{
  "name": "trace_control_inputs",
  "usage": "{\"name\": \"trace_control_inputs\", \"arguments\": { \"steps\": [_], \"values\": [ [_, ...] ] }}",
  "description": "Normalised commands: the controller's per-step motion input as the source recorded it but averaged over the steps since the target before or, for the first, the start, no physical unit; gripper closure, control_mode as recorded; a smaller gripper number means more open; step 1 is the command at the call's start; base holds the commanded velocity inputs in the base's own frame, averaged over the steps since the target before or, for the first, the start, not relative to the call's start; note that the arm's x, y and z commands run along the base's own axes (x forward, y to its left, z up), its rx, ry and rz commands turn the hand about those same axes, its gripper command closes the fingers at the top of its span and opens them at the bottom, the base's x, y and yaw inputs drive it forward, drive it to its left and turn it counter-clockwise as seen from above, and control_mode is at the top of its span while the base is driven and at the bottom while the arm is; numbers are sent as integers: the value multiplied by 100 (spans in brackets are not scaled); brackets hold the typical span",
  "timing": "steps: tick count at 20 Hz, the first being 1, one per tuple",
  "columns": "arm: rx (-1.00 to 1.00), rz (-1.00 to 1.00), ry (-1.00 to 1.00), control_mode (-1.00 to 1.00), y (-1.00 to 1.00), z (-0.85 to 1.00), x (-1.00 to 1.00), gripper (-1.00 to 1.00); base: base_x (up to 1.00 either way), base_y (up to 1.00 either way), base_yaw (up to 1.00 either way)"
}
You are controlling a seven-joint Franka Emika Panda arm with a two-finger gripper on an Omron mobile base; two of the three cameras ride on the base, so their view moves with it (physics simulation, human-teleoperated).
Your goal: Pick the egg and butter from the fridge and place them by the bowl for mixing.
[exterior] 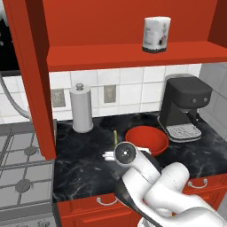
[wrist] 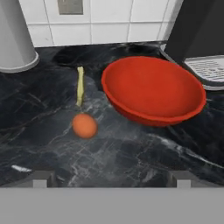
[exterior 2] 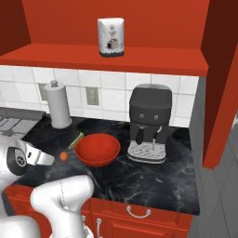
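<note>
The orange-brown egg (wrist: pixel 84 125) lies on the black marble counter (wrist: pixel 131 153), just left of the red bowl (wrist: pixel 153 89). The pale yellow butter (wrist: pixel 80 85) stick lies right behind the egg, also beside the bowl. My gripper (wrist: pixel 111 178) hovers in front of both, open, with nothing between its fingertips (wrist: pixel 41 177). From the right base view, the egg (exterior 2: pixel 63 156) and butter (exterior 2: pixel 76 141) sit left of the bowl (exterior 2: pixel 97 149), with my hand close to the egg. In the left base view my arm covers the egg; the butter (exterior: pixel 115 135) and bowl (exterior: pixel 146 138) show. The fridge is out of view.
A black coffee machine (exterior 2: pixel 148 123) stands right of the bowl. A grey paper towel roll (exterior: pixel 81 108) stands at the back left, near the stove (exterior: pixel 22 168). A white carton (exterior 2: pixel 111 37) sits on the red shelf (exterior 2: pixel 102 58) overhead. Red drawers run below the counter edge.
</note>
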Motion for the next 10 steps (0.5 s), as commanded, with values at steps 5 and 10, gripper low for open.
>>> {"name": "trace_control_inputs", "arguments": {
  "steps": [5,10],
  "values": [
    [3,-8,-2,-100,-15,-2,-22,-100,0,0,0],
    [7,0,-40,-100,-22,3,-96,-100,0,0,0]
  ]
}}
